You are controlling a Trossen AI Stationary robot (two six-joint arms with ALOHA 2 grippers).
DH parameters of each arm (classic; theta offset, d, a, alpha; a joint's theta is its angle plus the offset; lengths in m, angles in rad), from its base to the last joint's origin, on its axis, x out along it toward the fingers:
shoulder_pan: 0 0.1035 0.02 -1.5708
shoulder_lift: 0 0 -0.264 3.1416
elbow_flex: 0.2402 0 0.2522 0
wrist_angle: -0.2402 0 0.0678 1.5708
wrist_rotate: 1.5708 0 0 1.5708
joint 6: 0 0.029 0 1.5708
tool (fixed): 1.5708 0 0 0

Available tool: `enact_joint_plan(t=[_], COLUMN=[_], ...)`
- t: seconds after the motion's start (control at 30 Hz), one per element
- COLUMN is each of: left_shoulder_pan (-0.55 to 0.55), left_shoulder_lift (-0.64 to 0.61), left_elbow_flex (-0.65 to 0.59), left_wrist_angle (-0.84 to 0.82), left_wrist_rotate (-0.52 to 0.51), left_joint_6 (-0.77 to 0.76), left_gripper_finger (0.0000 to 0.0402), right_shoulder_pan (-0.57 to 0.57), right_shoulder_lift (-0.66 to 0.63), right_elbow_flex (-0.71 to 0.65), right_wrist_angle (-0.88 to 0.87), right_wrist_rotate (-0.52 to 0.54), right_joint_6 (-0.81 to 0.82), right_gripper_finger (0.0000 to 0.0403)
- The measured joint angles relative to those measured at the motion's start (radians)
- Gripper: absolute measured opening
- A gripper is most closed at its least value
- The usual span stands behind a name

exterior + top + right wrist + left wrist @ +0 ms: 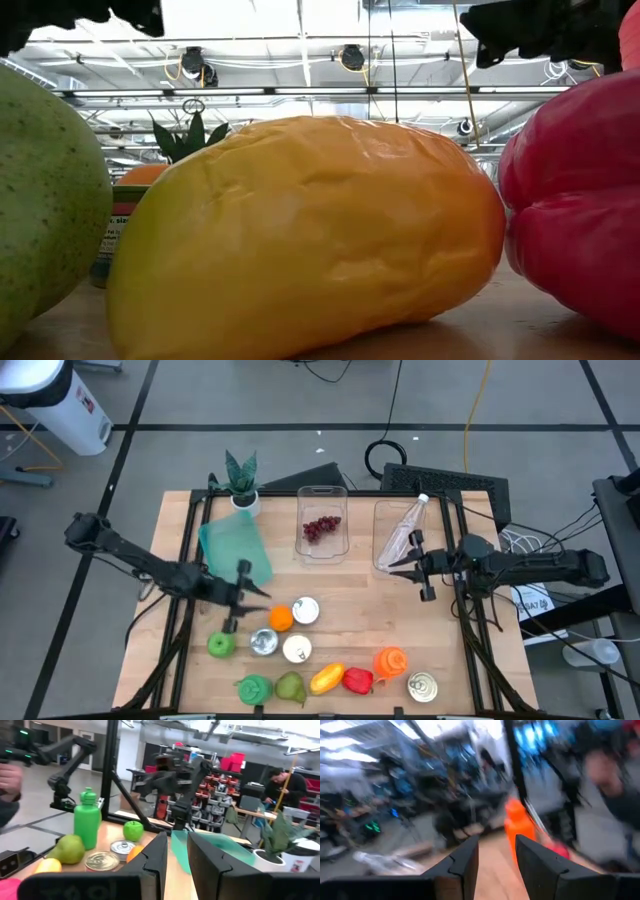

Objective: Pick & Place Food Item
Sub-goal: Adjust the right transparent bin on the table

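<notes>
Food lies along the table's near half: an orange (280, 618), a green apple (220, 645), a pear (290, 686), a yellow mango (327, 678) (310, 240) and a red pepper (357, 680) (580, 200), all resting on the wood. My left gripper (240, 597) (496, 855) hovers open just left of the orange, holding nothing. My right gripper (418, 567) (177, 851) hangs open above the table's right middle, beside the clear bin with a plastic bottle (405, 532), also holding nothing.
A clear bin of grapes (322, 525), a teal sheet (235, 550) and a potted plant (242, 485) stand at the far side. Several cans (305, 610), a green bottle (255, 688) and an orange bottle (390, 662) crowd the near side. Bare wood lies between the grippers.
</notes>
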Motion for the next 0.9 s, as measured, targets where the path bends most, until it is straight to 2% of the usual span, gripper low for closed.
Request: enact_joint_plan(t=[0.13,0.3,0.47,0.9], left_shoulder_pan=[0.051,0.085,0.102,0.107], left_shoulder_lift=[-0.131,-0.217,-0.231,-0.229], left_elbow_flex=[-0.085,-0.152,-0.156,-0.156], left_wrist_angle=[-0.045,-0.054,-0.067,-0.106], left_wrist_rotate=[-0.009,-0.048,-0.141,-0.166], left_joint_6=[-0.107,-0.183,-0.237,-0.278], left_gripper_finger=[0.0140,0.0140,0.0140,0.0140], right_shoulder_pan=[0.022,0.028,0.028,0.028], right_shoulder_lift=[0.018,0.030,0.036,0.078], right_elbow_flex=[0.000,0.000,0.000,0.000], right_wrist_angle=[0.008,0.011,0.010,0.009], right_wrist_rotate=[0.000,0.001,0.003,0.004], right_joint_6=[-0.006,-0.026,-0.058,-0.030], right_gripper_finger=[0.0064,0.0064,0.0064,0.0064])
